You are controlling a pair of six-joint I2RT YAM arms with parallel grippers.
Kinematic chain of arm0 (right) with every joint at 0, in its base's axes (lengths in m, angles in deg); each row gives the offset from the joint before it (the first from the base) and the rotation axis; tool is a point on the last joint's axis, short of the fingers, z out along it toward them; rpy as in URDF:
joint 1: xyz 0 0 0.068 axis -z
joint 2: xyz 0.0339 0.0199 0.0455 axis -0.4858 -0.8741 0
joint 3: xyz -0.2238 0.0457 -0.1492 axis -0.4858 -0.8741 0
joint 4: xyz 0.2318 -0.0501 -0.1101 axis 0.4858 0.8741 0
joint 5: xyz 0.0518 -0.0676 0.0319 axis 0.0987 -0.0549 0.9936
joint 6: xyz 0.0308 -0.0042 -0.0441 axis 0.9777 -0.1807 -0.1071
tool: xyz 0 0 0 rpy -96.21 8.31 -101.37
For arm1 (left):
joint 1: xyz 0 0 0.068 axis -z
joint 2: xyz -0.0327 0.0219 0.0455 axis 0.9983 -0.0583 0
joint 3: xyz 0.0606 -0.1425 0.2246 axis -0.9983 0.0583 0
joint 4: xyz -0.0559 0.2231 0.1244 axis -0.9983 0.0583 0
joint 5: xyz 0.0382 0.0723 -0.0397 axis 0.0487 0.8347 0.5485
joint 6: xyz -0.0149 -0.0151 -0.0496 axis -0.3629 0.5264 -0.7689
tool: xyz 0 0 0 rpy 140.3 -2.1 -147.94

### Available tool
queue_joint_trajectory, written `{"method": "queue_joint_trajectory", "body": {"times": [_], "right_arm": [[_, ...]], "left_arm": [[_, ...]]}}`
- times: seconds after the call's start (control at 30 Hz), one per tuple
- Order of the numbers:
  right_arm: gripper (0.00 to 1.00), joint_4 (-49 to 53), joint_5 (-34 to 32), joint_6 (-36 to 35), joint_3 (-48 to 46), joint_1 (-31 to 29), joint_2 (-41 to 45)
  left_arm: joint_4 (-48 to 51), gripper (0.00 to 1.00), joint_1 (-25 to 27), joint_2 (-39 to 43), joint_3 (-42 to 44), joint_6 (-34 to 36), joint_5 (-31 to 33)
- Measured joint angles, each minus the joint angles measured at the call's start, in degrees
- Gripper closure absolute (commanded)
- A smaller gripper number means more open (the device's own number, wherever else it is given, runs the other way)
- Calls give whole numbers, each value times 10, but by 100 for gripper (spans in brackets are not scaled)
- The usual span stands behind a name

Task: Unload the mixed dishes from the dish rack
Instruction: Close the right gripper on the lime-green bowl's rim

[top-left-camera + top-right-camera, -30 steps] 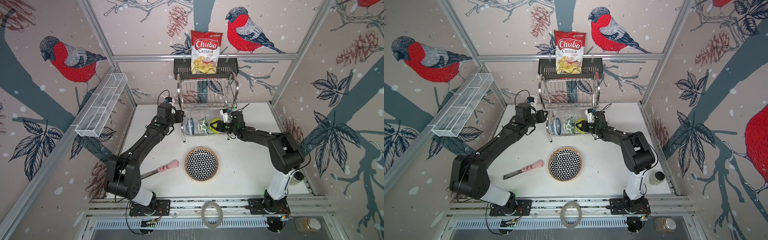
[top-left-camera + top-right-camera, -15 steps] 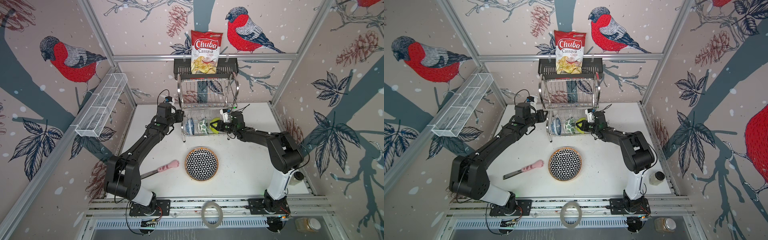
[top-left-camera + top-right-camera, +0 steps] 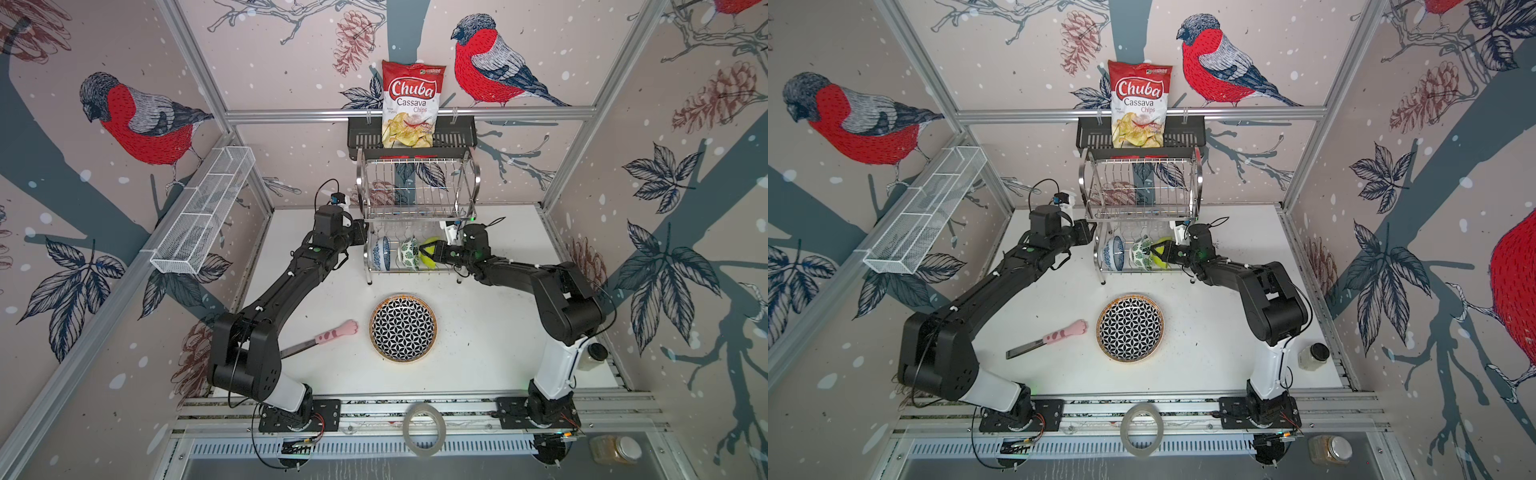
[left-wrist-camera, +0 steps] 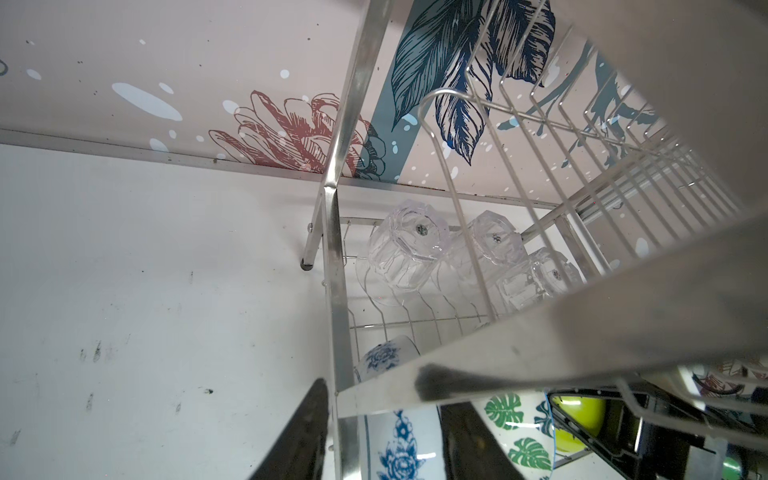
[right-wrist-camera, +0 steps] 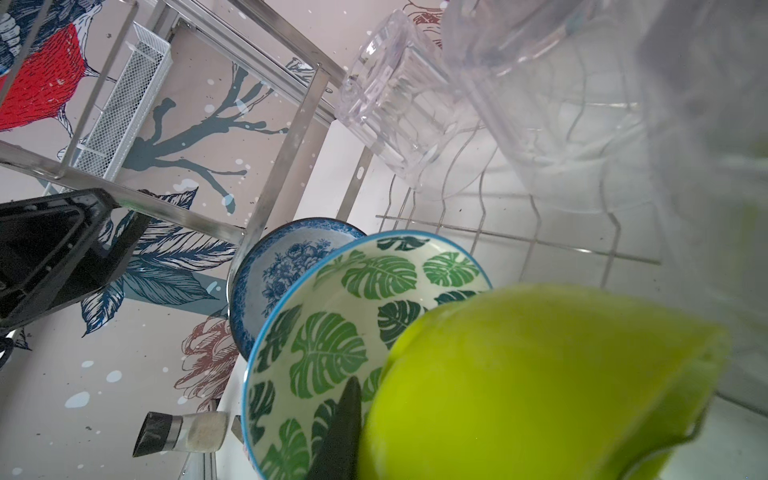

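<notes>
**The right gripper (image 3: 426, 250) is working at the lime bowl (image 3: 433, 261) on the lower tier of the rack (image 3: 415, 199).**

The lime bowl is standing on edge at the right end of the front row. Its rounded outside is just beside the leaf bowl (image 3: 409, 253), and the blue bowl (image 3: 383, 254) is sitting beyond, by the left post (image 4: 338, 291). One right finger (image 5: 345, 428) is wedged in the narrow slot between the leaf bowl and the lime bowl, pressing on the lime one. Its partner is hidden, so I cannot tell whether the grip is closed. The glasses (image 4: 403, 249) are crowding close behind, and the upper tier is hanging low overhead. The left gripper (image 3: 360, 233) is hovering part-open, holding nothing, with its fingers (image 4: 309, 432) straddling the post. The plate (image 3: 403, 327) is lying flat on the table (image 3: 478, 332), well apart in front of the rack, with the utensil (image 3: 332, 334) beside it.
</notes>
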Motion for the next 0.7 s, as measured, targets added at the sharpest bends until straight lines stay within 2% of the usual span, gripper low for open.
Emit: {"method": "queue_joint_trajectory", "body": {"times": [0.7], "right_arm": [[90, -167, 65, 68, -24, 7, -40]], "left_arm": [[0, 57, 0, -3, 0, 0, 2]]}}
